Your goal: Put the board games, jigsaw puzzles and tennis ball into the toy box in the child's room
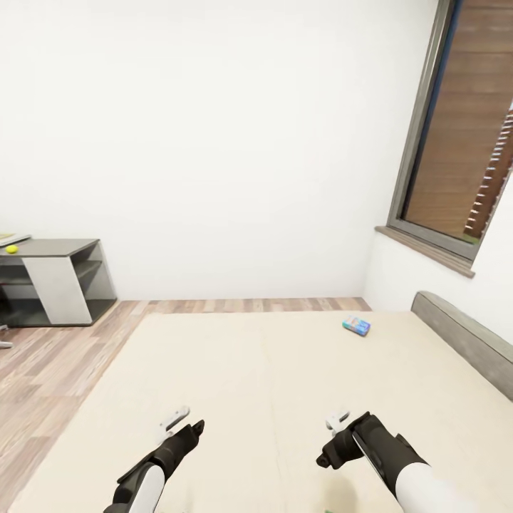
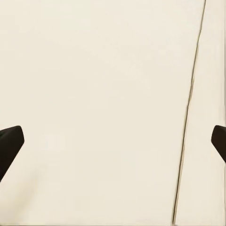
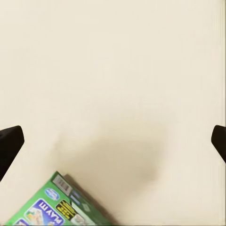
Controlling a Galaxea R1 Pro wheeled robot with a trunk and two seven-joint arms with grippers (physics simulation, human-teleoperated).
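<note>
Standing at the foot of a wide beige bed (image 1: 271, 385) in the white-walled room, both arms reaching out low over the mattress. Left gripper (image 1: 187, 422) spread wide and empty, dark fingertips (image 2: 10, 143) at the two edges of the left wrist view with bare sheet and a seam line between them. Right gripper (image 1: 340, 425) likewise wide apart and holding nothing, hovering over the mattress with the corner of a green-edged board game (image 3: 56, 207) just peeking in beneath it, flat on the sheet and not yet between the fingers. Farther up the bed, near the grey headboard (image 1: 467, 338) and below the window (image 1: 463, 142), a small teal-blue board game (image 1: 356, 325) lying alone, well apart from both arms. Off to the left across the wood-plank floor (image 1: 50, 370), the counter (image 1: 50, 248) with the tennis ball (image 1: 11, 249) sitting on its top; beside the ball, a thin flat edge at the frame border, possibly a puzzle or the toy box, too cropped to say. By the look of things, early in the job: both bed games still lying out, ball still loose on the counter, nothing in hand. Likely next, closing on the green-edged box right below the right gripper, then the trip over to the counter.
</note>
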